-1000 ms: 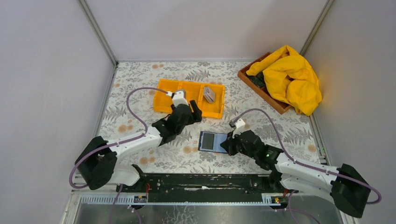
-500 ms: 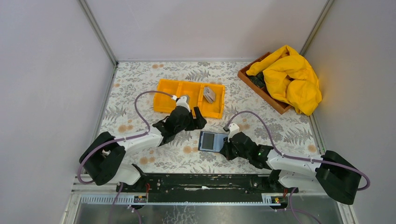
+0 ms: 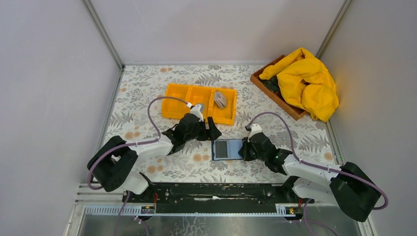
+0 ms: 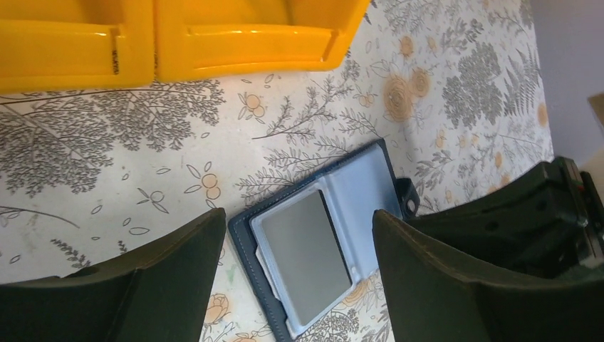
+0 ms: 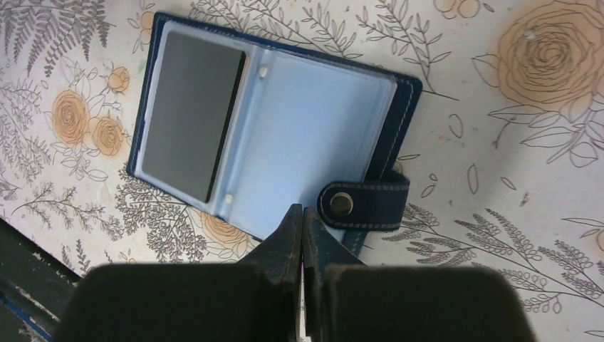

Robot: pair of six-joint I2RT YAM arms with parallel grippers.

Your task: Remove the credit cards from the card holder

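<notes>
card holder (image 3: 233,148) seemingly pinned open at 3 o'clock edge by pressed-together right jaws; left jaws spread over grey card (image 4: 303,256).

Leathery stitched card holder (image 5: 306,135), matt grey card (image 5: 189,114), glossy plastic tray (image 4: 242,50).

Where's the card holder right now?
In the top view the card holder lies open mid-table, between the left gripper and right gripper, below the orange tray.
</notes>
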